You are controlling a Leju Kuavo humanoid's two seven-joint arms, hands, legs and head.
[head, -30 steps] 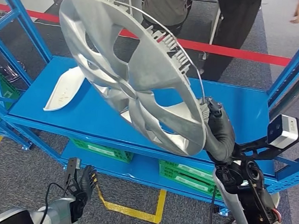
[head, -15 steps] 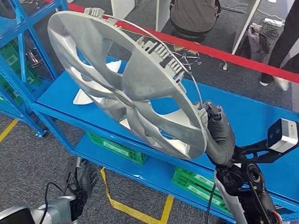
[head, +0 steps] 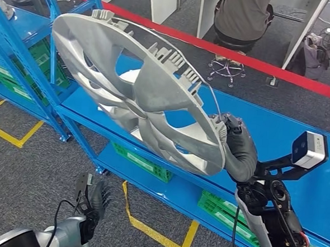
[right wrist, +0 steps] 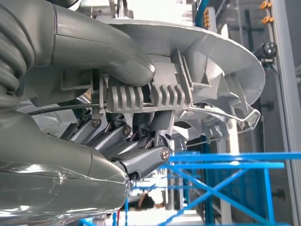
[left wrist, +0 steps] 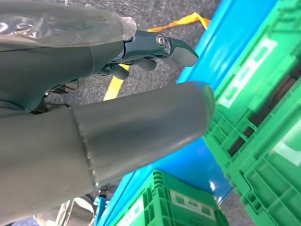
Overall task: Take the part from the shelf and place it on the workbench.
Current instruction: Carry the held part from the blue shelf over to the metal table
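Observation:
A large silver wheel cover [head: 144, 94] with a thin wire ring hangs tilted in the air over the blue shelf [head: 277, 136]. My right hand [head: 232, 139] grips its rim at the near right edge. In the right wrist view the thumb and fingers [right wrist: 106, 136] clamp the ribbed rim of the wheel cover [right wrist: 199, 52]. My left hand [head: 93, 200] hangs low over the grey floor at the bottom left and holds nothing; its thumb and fingers [left wrist: 160, 47] stand apart in the left wrist view.
A white curved part [head: 130, 76] lies on the shelf behind the cover. Green crates [head: 142, 161] sit on the lower shelf level. Yellow tape [head: 156, 235] marks the floor. A red barrier line [head: 260, 65] runs behind the shelf, with a seated person [head: 241, 19] beyond it.
The whole scene has slid right and down in the head view, so the camera is turning left. My right hand keeps its grip on the wheel cover. The left hand hangs as before.

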